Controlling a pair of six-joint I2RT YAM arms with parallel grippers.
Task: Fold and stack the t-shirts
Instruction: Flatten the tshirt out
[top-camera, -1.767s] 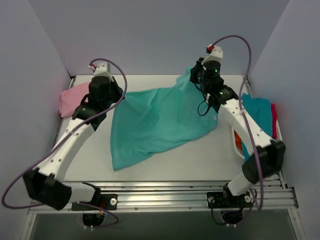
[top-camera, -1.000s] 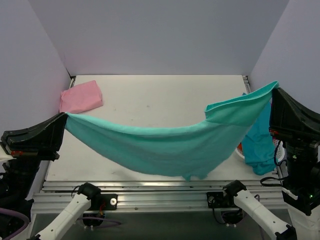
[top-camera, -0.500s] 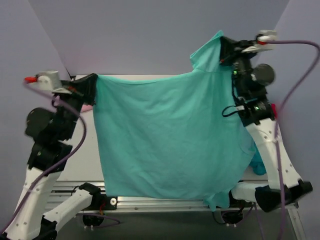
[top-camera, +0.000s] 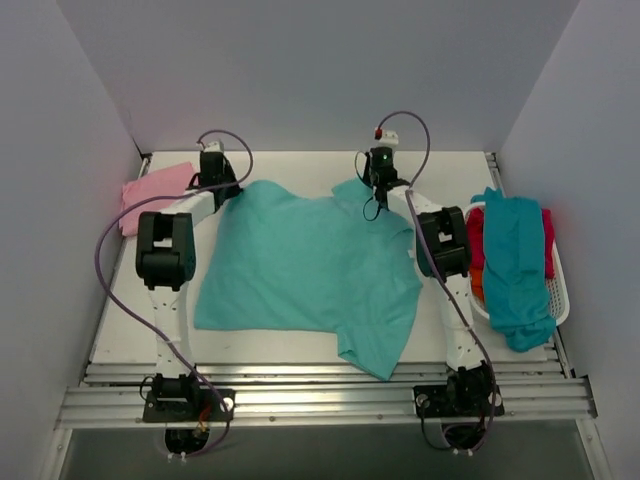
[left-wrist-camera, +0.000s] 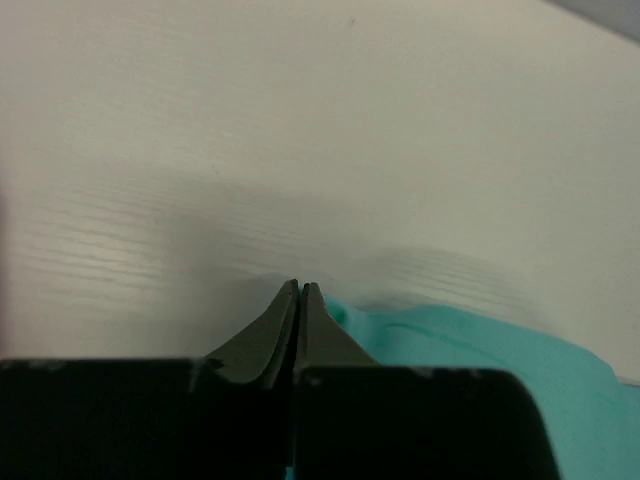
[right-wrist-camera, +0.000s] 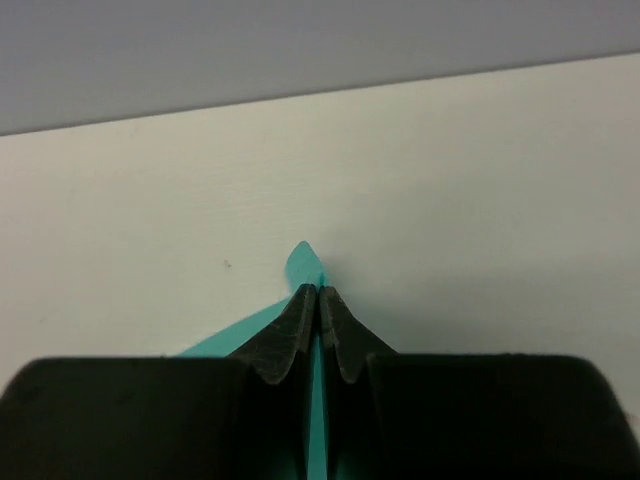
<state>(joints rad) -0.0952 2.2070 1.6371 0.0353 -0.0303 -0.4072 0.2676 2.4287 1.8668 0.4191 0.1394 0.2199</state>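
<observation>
Since the left gripper and right gripper each pinch a far corner of the mint-teal t-shirt, at 11 and 1 o'clock on the table, let go only once that edge lies taut and flat.

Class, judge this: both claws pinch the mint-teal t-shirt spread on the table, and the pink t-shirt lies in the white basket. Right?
One slip: the pink t-shirt lies on the table, far left, not in the white basket, as the top external view shows. The rest holds.
</observation>
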